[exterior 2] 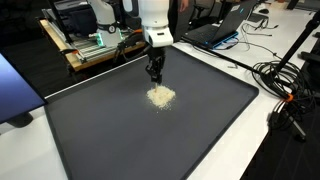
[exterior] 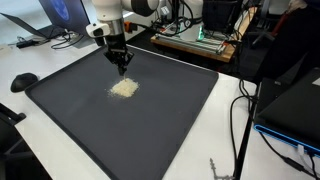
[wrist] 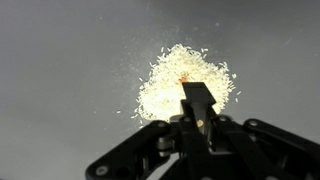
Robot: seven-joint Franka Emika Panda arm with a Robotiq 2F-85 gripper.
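The gripper [exterior: 123, 66], fingers pressed together in the wrist view, is shown poised low over the black mat [exterior: 70, 110], with the roundish pile of pale grains [exterior: 124, 88] lying just beyond its fingertips, near the mat's middle.

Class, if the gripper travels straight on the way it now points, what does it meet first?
Probably the pile of pale grains on the dark mat; the gripper points down at it, though depth is unclear.

Matt dark mat [exterior: 150, 120] (cloth-like) under a loose, grainy pale pile [exterior: 124, 88].
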